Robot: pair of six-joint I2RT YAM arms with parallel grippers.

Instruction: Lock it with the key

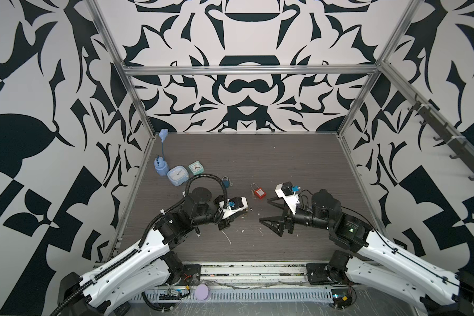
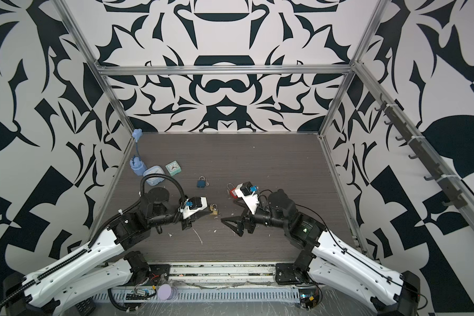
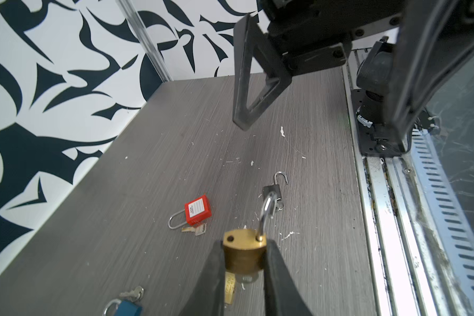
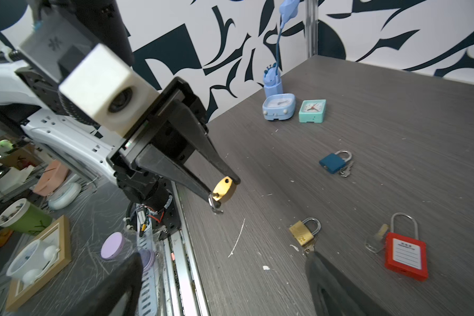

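Grey table [image 1: 257, 153] w/ blue padlock [image 1: 226, 182], red padlock [image 1: 260, 193], brass padlock [image 4: 303, 232], blue clock [image 1: 177, 176], teal clock [image 1: 195, 167], white scraps.

The left arm [image 1: 137, 254] and the right arm [image 1: 389, 251] are stretched well above the tabletop [image 1: 257, 164], bent inward so that the two tools are turned to face each other. The left tool [image 3: 244, 246] is clamped on a brass padlock [image 3: 244, 260]. The right tool [image 1: 264, 210] is held near it but apart, its jaws spread wide with nothing between them.
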